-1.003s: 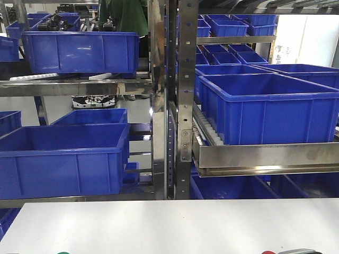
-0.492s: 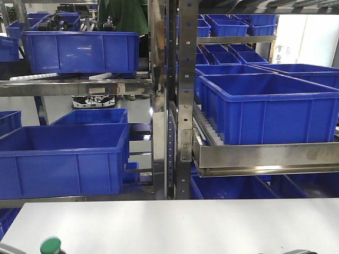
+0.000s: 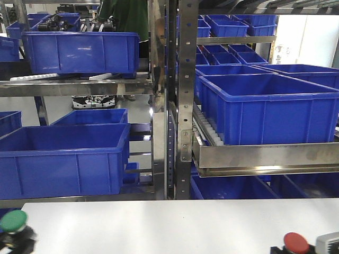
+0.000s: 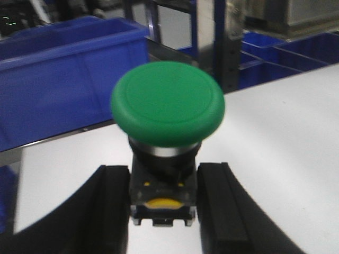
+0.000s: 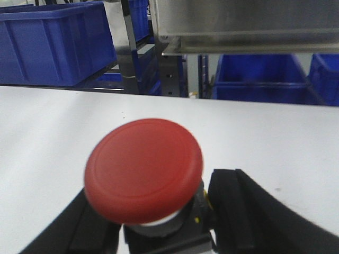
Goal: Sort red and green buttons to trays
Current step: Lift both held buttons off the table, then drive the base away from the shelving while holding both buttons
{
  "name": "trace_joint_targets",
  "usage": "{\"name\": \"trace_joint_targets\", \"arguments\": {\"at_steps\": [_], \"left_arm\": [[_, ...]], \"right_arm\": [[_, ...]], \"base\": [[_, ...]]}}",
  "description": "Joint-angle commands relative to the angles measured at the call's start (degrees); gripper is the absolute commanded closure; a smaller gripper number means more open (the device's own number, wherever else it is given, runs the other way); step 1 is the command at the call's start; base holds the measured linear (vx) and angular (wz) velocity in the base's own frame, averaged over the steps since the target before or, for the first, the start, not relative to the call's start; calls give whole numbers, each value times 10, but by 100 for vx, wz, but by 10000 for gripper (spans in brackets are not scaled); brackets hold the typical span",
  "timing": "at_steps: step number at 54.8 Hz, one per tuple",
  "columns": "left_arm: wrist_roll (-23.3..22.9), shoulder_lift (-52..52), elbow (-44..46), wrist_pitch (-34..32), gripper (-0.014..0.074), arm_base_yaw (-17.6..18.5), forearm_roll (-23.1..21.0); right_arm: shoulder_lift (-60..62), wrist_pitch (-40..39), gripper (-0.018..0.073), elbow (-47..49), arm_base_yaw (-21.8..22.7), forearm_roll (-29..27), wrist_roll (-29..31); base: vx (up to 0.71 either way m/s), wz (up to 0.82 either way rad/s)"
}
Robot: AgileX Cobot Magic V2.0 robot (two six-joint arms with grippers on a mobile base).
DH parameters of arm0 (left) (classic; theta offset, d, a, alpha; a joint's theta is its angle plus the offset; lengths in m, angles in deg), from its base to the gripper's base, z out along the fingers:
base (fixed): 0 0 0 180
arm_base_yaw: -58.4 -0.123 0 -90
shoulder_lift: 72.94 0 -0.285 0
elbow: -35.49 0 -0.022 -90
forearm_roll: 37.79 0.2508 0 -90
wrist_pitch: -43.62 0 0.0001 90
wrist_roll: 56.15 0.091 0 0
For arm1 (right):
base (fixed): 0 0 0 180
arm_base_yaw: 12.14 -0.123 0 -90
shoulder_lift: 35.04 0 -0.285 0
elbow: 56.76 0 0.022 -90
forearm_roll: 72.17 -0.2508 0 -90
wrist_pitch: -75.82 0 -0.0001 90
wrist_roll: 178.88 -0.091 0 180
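Note:
The green button [image 4: 167, 103] has a round cap on a dark body with a yellow mark. My left gripper [image 4: 163, 177] is shut on that body, one black finger pressed on each side, above the white table. In the front view the green button [image 3: 13, 221] sits at the bottom left edge. The red button [image 5: 143, 169] is held the same way: my right gripper [image 5: 159, 214] is shut on its dark body, and its cap hides part of the left finger. In the front view the red button [image 3: 295, 243] is at the bottom right. No trays are in view on the table.
The white table [image 3: 169, 227] fills the foreground. Beyond its far edge stand steel racks [image 3: 175, 106] loaded with deep blue crates [image 3: 63, 159], and another blue crate [image 3: 265, 106] sits on the right shelf. A person in green [image 3: 124, 16] stands far behind the racks.
The green button has risen into view and moved left to the table's left edge. The red button has risen into view at the bottom right.

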Motion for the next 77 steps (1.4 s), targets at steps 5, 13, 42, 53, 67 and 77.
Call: {"name": "trace_joint_targets", "arguments": {"at_steps": [5, 13, 42, 53, 67, 77], "left_arm": [[-92, 153, 12, 105, 596, 2, 47], [-112, 262, 11, 185, 596, 2, 48], [-109, 331, 11, 212, 596, 1, 44], [-108, 330, 11, 212, 596, 1, 44], [-108, 330, 11, 210, 596, 1, 44], [-108, 328, 11, 210, 596, 1, 44]], "right_arm": [[182, 110, 567, 11, 3, 71, -77], [297, 189, 567, 11, 3, 160, -179], [341, 213, 567, 11, 3, 295, -240], [341, 214, 567, 11, 3, 295, -240], [341, 215, 567, 11, 3, 295, -240], [341, 215, 567, 11, 3, 295, -240]], "base": [[0, 0], [0, 0], [0, 0], [0, 0], [0, 1], [-3, 24]]}}
